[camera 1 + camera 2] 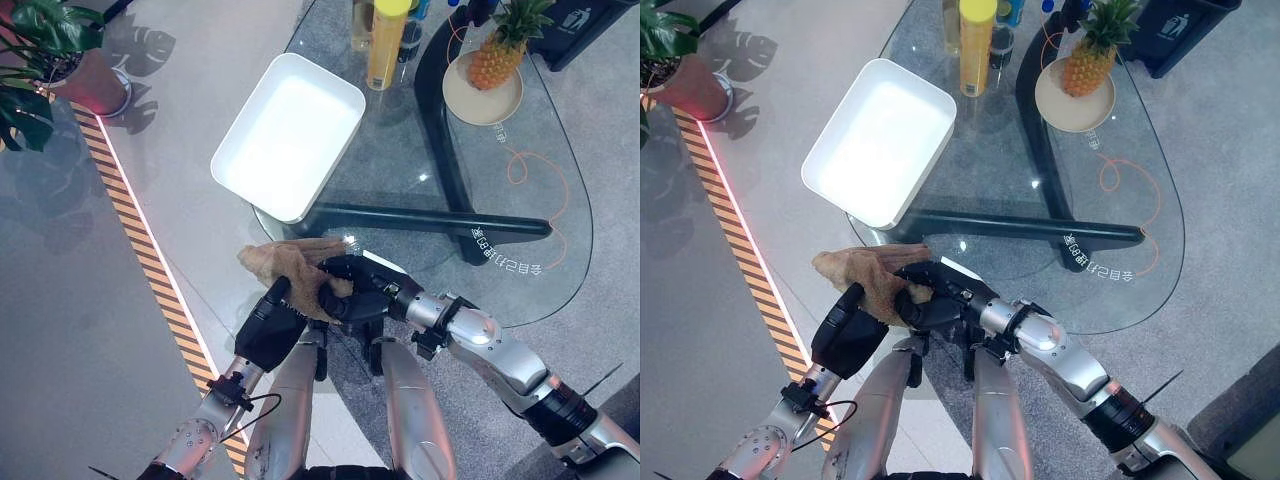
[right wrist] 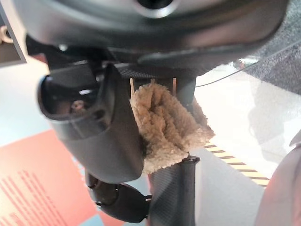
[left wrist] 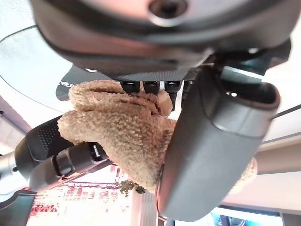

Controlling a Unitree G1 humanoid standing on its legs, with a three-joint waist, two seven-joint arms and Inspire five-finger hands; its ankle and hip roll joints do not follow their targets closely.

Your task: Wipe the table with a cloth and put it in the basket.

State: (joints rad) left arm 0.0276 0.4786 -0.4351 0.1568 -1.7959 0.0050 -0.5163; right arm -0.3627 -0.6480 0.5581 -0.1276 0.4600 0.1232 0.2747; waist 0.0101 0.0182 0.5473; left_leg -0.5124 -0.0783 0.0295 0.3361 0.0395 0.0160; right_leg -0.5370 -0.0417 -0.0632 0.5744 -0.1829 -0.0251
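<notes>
Here, in the left eye view, the fuzzy tan cloth is bunched between both hands, held just off the near edge of the oval glass bench. The left hand is open around it from below and the right hand grips it from the side, fingers curled into the fabric. The white rectangular plastic basket sits on the bench's far left corner, well apart from the cloth. Further back stand a yellow bottle and a pineapple on a round beige plate. A potted green plant stands on the floor.

The left wrist view shows the cloth lying between the open left thumb and fingers.

The right wrist view shows a fold of cloth clamped between the right thumb and fingers.
</notes>
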